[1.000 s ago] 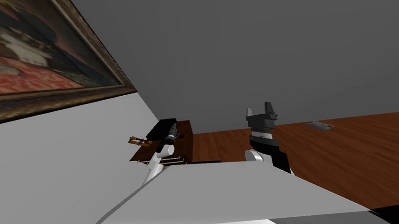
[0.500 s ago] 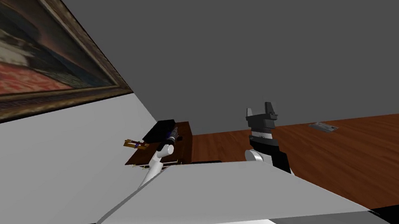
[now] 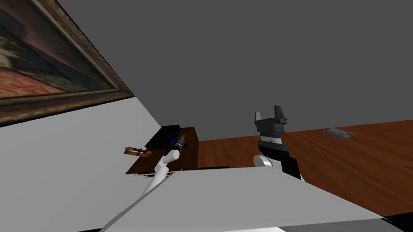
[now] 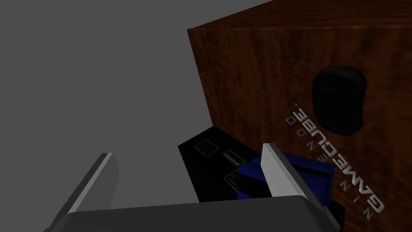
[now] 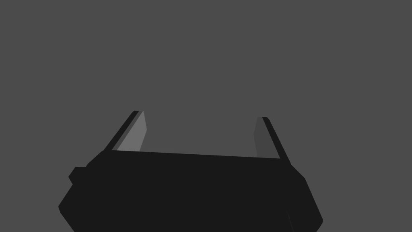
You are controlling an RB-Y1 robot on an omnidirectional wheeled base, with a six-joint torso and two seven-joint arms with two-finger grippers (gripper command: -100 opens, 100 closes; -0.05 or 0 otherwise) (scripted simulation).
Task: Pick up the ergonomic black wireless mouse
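Wooden table (image 4: 257, 80) carries the mouse (image 4: 338, 100) well in from the edge holding the console (image 4: 209, 161). Left gripper (image 4: 187, 151), fingers apart, should advance past the console to straddle the mouse. Right gripper (image 3: 267, 112) idles, fingers apart.

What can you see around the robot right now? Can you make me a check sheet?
Surface: brown wooden tabletop, by the white wall.
Job's things: black mouse, lying on the tabletop, untouched.
Clutter: black console box and blue box close to the left gripper; small brown thing at the table's edge.
Grippers: left gripper open, over the table, short of the mouse; right gripper open, raised, empty.
Cables: nothing seen.
Surroundings: framed painting, grey wall, wood floor with a flat grey thing on it.
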